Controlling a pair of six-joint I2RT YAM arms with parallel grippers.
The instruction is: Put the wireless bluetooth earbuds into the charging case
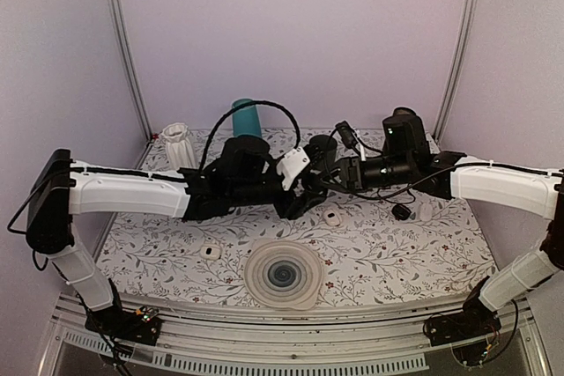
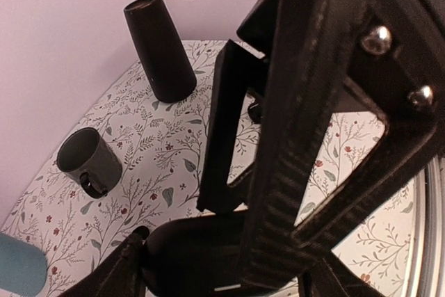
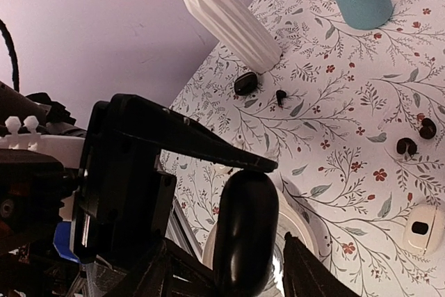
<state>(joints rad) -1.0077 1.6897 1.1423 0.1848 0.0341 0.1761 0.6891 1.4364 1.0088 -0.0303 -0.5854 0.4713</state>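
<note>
**Case held in mid-air between both grippers, earbuds loose on the bench**

The bench (image 1: 397,253), covered in a flowered cloth, carries everything. The left arm (image 1: 123,193) and right arm (image 1: 502,184) reach in from either side and meet above its middle.

A round ribbed disc (image 1: 282,275) lies at the middle of the near edge. A teal cylinder (image 1: 247,117) stands at the far edge, and a white vase (image 1: 179,143) stands by the far left corner.

The left gripper (image 1: 307,193) pinches the charging case (image 3: 243,206), a black oval pebble held clear of the cloth, with one finger lying across its top end. The right gripper (image 3: 226,248) straddles the same case. A sliver of light shows between one finger and the shell, so I cannot tell whether it grips.

A small white piece (image 3: 421,227) sits on the cloth beside the disc. The earbuds (image 3: 416,137), two tiny glossy black buds, lie outside the case. They sit side by side on the cloth, not touching, between the white piece and the teal cylinder.
</note>
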